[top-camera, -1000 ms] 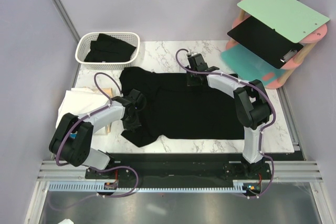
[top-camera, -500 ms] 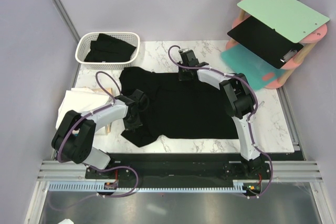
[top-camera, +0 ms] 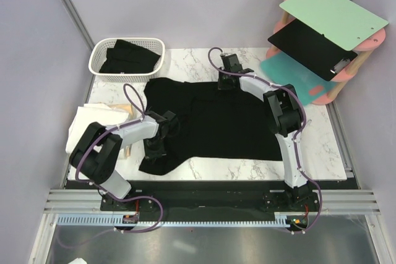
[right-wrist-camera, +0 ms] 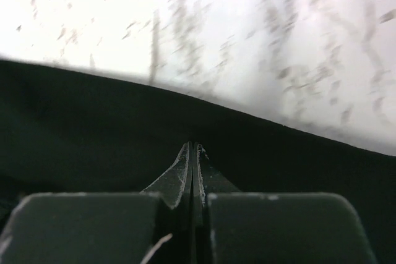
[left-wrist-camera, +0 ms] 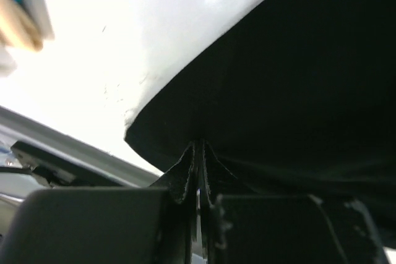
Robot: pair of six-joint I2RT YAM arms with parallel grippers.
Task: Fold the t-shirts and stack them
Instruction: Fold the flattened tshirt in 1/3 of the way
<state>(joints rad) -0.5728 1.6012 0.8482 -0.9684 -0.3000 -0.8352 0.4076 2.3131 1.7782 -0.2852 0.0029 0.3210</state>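
Folding appears to be at an early stage as a black t-shirt (top-camera: 216,125) lies spread nearly flat across the middle of the marble table (top-camera: 322,146), smooth except for a bunched corner at 8 o'clock. The left gripper (top-camera: 154,146) is clamped on that rumpled corner, while the right gripper (top-camera: 225,82) pinches the shirt's far edge at 12 o'clock. Both wrist views show the fingers pressed together with dark fabric caught at the tips. The next move likely calls for the two arms to lift and carry their edges across together, evenly, so the limp cloth doubles over without dragging or twisting. More black shirts (top-camera: 127,57) sit in the white basket (top-camera: 99,60) at 10 o'clock, and pale shirts (top-camera: 86,125) lie at 9 o'clock.
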